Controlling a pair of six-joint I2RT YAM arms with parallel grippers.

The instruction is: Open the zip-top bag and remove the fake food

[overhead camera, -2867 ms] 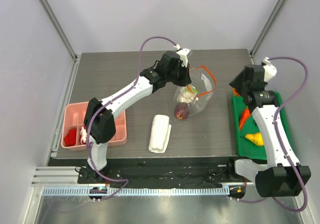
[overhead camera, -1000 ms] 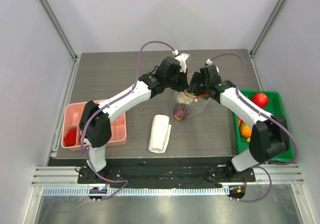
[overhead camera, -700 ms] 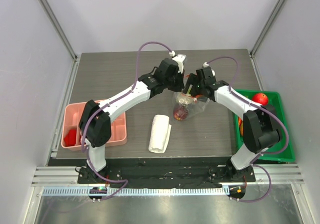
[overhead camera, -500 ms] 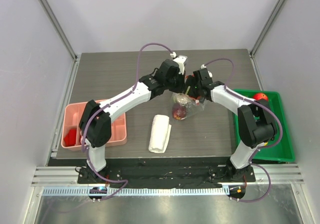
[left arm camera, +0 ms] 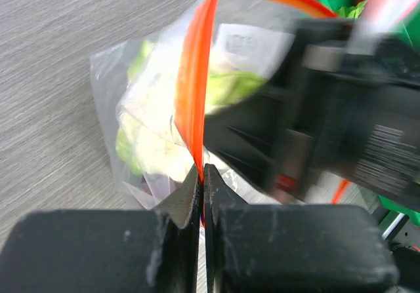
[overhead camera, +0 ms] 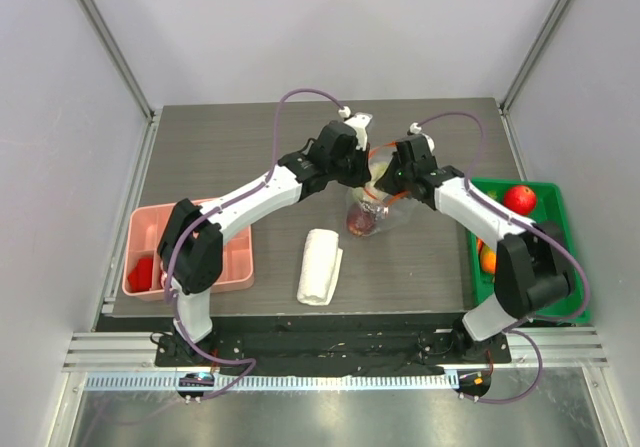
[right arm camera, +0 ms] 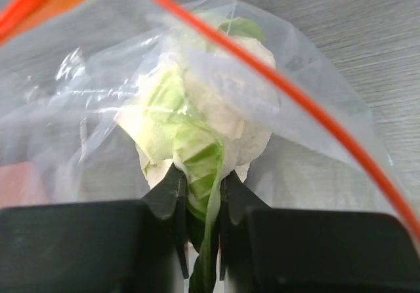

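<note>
Pinching the orange-red zip strip [left arm camera: 197, 77] of the zip-top bag [overhead camera: 392, 207] with the left hand [left arm camera: 202, 175], fingertips pressed together on it, holding the mouth up off the counter [overhead camera: 220, 152] near its middle. Reaching in through that open mouth with the right hand [right arm camera: 201, 181], closed narrowly on a green leaf [right arm camera: 197, 155] of the fake cauliflower [right arm camera: 226, 103], a pale piece filling the upper part of the bag. Lower down in the bag, seen from above: a dark reddish-purple piece [overhead camera: 361, 223], untouched. Already lying in the green bin [overhead camera: 552, 217] at the right: a red fruit [overhead camera: 519, 199] and an orange one [overhead camera: 489, 259].

Judged as mid-extraction: mouth open, one piece gripped, not yet lifted clear.

Gripped only by a thin leaf, not by the body, so liable to slip on the way up and drop back in or onto the counter. Possibly pinching a fold of plastic along with the leaf; cannot tell from the wrist view. In that case, liable to drag the whole bag along and tear the strip out of the left hand's slim pinch. Also prone to snagging the bulky head on the strip at the mouth, with the same result. Working just beside the left hand, hence some risk of knocking it while pulling out.
</note>
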